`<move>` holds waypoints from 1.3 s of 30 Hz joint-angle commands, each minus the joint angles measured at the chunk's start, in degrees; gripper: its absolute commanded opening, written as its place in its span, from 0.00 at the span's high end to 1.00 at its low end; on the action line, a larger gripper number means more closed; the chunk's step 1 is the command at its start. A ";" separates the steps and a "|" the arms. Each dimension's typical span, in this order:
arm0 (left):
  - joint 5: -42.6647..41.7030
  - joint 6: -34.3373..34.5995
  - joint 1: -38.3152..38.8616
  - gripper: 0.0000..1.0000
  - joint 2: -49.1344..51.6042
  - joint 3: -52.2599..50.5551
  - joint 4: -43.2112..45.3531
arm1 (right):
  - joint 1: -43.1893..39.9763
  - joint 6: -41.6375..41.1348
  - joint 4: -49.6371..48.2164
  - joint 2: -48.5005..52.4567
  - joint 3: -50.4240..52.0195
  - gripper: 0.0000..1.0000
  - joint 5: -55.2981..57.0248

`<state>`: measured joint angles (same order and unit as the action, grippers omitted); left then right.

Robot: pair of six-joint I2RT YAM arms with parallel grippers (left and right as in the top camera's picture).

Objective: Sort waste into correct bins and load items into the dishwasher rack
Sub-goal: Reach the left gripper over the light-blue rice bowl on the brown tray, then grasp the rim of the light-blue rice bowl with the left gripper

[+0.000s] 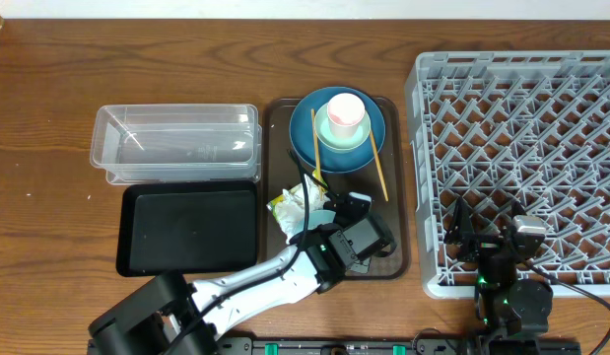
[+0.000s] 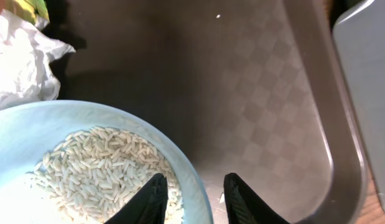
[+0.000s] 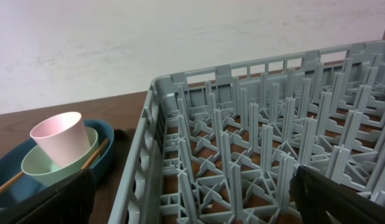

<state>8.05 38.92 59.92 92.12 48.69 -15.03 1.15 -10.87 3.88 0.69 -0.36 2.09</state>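
1. On the near end of the brown serving tray (image 1: 400,197), the left claw (image 2: 193,186) stands astride the rim of the small light-blue bowl (image 2: 18,124). One finger is inside, over the white rice grains (image 2: 99,162), and the other is outside. The jaws are drawn narrow, but whether they actually pinch the rim cannot be told.
2. Ahead of that claw and to its left lie the crumpled napkin (image 2: 18,62) and, just past it, the yellow-green wrapper (image 2: 27,7).
3. Over the near edge of the dishwasher rack (image 1: 521,128), the right claw (image 3: 192,199) hangs spread wide and empty. The pink cup (image 3: 58,140), pale-green bowl (image 3: 49,169) and blue plate (image 3: 108,140) sit stacked off to its left.
4. The step in hand looks like clearing the rice. The next move calls for a firm bite on the rim and a level lift. The bowl would then be tipped over a bin on the left claw's left side, either the clear tub (image 1: 176,143) or the black bin (image 1: 191,232).
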 commanded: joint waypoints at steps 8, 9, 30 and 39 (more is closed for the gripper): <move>1.66 -0.50 0.33 0.74 2.25 0.24 0.59 | -0.48 0.24 0.22 -0.37 0.07 0.01 0.00; 1.66 -0.50 0.33 0.75 2.25 0.24 0.59 | -0.48 0.24 0.22 -0.37 0.07 0.01 0.00; 1.42 -0.48 0.33 0.70 2.23 0.24 0.17 | -0.48 0.24 0.22 -0.37 0.07 0.01 0.02; 1.44 -0.48 0.33 0.13 2.23 0.24 0.15 | -0.48 0.24 0.22 -0.37 0.07 0.01 0.00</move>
<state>8.16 38.74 60.12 93.76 48.69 -14.74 1.15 -10.87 3.86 0.69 -0.36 2.09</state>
